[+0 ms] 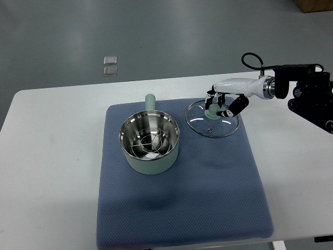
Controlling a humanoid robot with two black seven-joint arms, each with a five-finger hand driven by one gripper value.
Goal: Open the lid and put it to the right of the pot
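The pale green pot (150, 143) stands open on the blue mat (182, 208), with its handle (150, 100) pointing away from me and a wire rack inside. The glass lid (212, 120) with a steel rim is held just above the mat, right of the pot, apart from it. My right hand (218, 107) reaches in from the right and sits over the lid's green knob (212, 110). Its fingers are curled around the knob. The left arm is out of view.
The mat lies on a white table (52, 156). The right arm's black forearm and cable (307, 88) hang over the table's far right edge. Two small clear packets (110, 66) lie on the grey floor beyond the table.
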